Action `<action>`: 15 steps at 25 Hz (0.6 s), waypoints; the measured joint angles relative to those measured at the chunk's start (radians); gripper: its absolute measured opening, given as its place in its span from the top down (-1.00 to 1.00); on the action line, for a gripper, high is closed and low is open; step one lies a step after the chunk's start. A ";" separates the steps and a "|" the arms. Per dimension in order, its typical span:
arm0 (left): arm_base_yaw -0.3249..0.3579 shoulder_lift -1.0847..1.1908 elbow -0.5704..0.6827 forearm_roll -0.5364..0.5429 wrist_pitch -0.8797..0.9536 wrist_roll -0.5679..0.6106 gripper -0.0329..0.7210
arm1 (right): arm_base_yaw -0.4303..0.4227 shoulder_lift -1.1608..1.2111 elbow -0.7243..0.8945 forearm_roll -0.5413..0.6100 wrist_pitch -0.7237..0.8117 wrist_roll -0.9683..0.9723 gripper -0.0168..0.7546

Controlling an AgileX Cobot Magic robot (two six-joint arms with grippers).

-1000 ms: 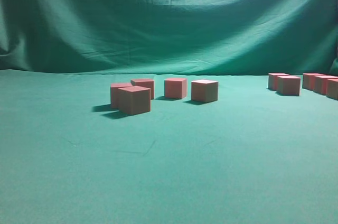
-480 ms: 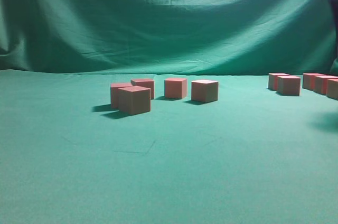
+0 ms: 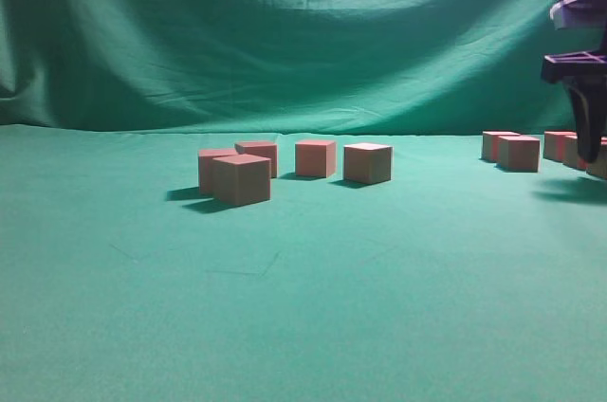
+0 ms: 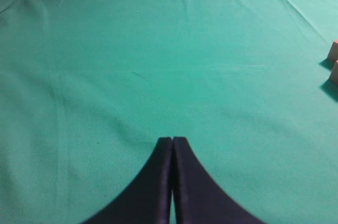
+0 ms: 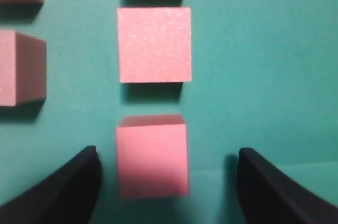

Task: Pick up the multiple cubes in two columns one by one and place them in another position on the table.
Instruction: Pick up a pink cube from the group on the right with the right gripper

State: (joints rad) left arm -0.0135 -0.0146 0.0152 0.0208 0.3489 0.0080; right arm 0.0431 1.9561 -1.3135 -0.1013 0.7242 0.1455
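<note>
Right wrist view looks straight down: the right gripper (image 5: 166, 182) is spread wide, its dark fingers (image 5: 58, 189) on either side of the nearest pink cube (image 5: 153, 155) without touching it, more cubes (image 5: 154, 44) lined up beyond in two columns. From the exterior view that arm hangs at the right edge, pointing down over the right-hand cubes (image 3: 518, 152); four or five relocated cubes (image 3: 241, 179) sit mid-surface (image 3: 313, 307). Left gripper (image 4: 172, 145) is pressed closed, empty, above bare green cloth
</note>
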 joint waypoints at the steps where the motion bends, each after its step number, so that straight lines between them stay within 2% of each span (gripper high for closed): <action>1: 0.000 0.000 0.000 0.000 0.000 0.000 0.91 | 0.000 0.007 0.000 0.000 -0.010 -0.005 -0.38; 7: 0.000 0.000 0.000 0.000 0.000 0.000 0.91 | 0.000 0.035 0.000 0.001 -0.037 -0.022 -0.38; 12: 0.000 0.000 0.000 0.000 0.000 0.000 0.91 | 0.000 0.037 0.000 0.005 -0.044 -0.024 0.31; 15: 0.000 0.000 0.000 0.000 0.000 0.000 0.91 | 0.000 0.037 -0.009 0.005 -0.025 -0.024 0.29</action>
State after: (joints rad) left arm -0.0135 -0.0146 0.0152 0.0208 0.3489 0.0080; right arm 0.0431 1.9927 -1.3223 -0.0965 0.6992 0.1216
